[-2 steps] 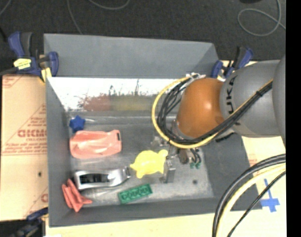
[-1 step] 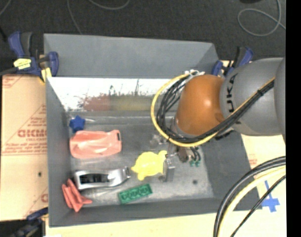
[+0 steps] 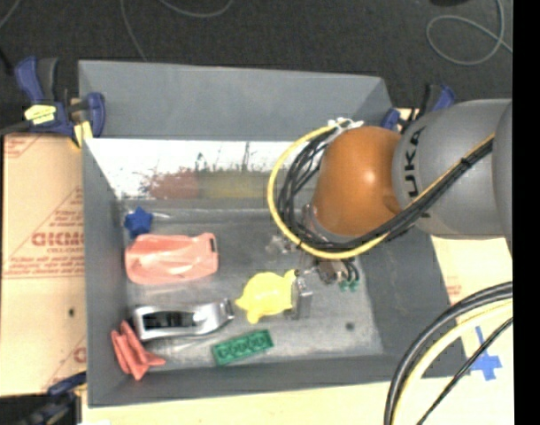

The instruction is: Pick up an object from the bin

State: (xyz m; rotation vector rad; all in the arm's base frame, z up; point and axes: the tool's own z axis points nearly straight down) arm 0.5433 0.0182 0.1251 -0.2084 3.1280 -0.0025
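My gripper hangs low in the bin's right half, under the orange cover. Its metal fingertips touch the right side of a yellow toy that lies mid-floor. Whether the toy sits between the fingers is hidden by the wrist. A green flat brick lies just below the yellow toy. A silver and black tape dispenser lies to the toy's left.
A pink packet lies at the left, with a small blue piece above it. A salmon-red piece sits in the front left corner. The arm and its cables cover the bin's right part.
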